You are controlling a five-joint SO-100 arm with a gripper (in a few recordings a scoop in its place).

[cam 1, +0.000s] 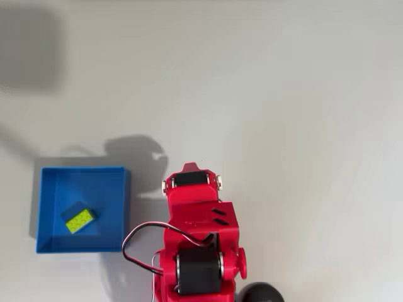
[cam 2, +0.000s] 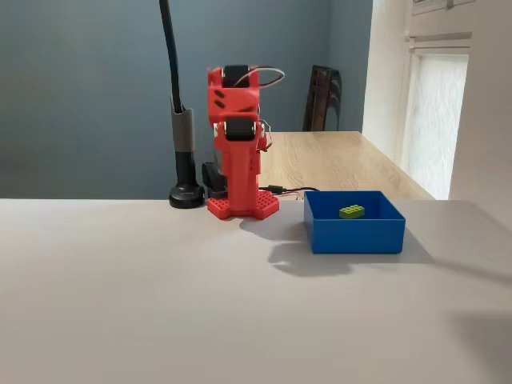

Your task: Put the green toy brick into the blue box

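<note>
Green toy brick (cam 1: pixel 79 219) lies inside blue box (cam 1: pixel 44 207), clear of walls.

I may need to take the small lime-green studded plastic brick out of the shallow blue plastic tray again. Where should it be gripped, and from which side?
Probably from above: the blue tray's low walls block a sideways approach. Grip the lime-green studded brick across its two long flat sides, with the jaws turned to match its diagonal pose, since it lies studs-up, apart from the walls.

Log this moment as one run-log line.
green toy brick: lying inside blue box | red arm: folded upright beside box | gripper: state unclear | task: placed
</note>
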